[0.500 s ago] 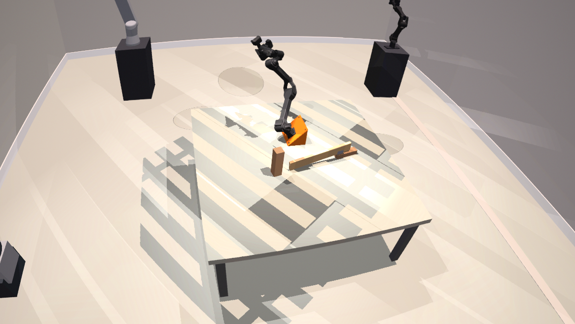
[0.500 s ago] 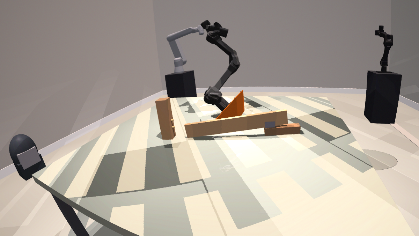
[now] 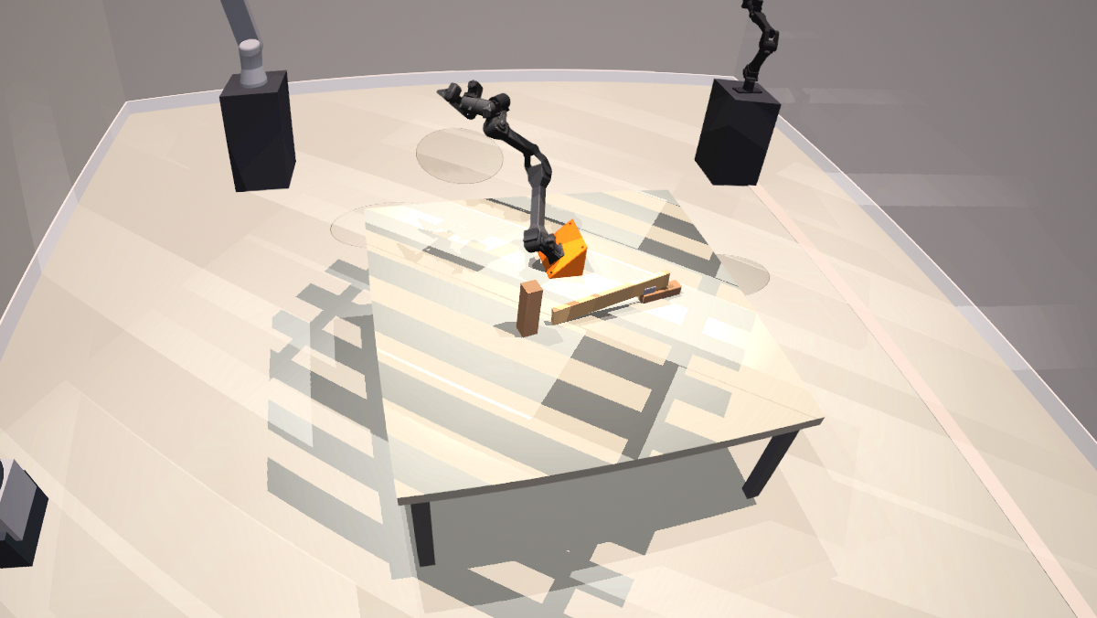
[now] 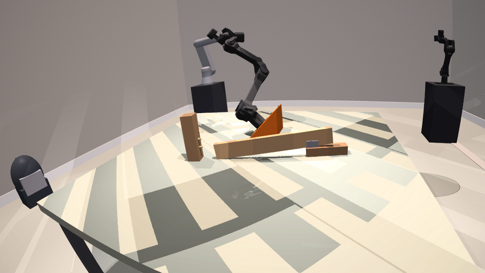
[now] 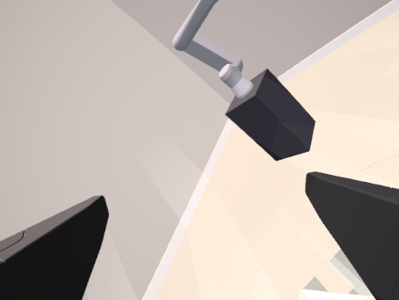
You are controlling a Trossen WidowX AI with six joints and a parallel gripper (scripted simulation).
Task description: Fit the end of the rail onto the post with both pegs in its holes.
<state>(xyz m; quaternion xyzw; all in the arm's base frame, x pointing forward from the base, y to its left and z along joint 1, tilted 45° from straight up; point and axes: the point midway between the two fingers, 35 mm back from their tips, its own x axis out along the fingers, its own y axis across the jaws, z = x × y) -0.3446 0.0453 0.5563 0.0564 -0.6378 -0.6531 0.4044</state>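
Exterior view has the rail [image 3: 612, 297] [image 4: 275, 142] slanting on the table [image 3: 613, 479] [image 4: 98, 249], low end toward the post [image 3: 529, 308] [image 4: 191, 137] with a gap between, long axis running up to the bracket [image 3: 649, 290] [image 4: 312, 143] on the block [image 3: 661, 292] [image 4: 327, 150]. Table edges are well away on the near side. Gripper [image 3: 451, 90] [image 4: 217, 33] [image 5: 207, 193] is up high, spread wide, nothing in it.
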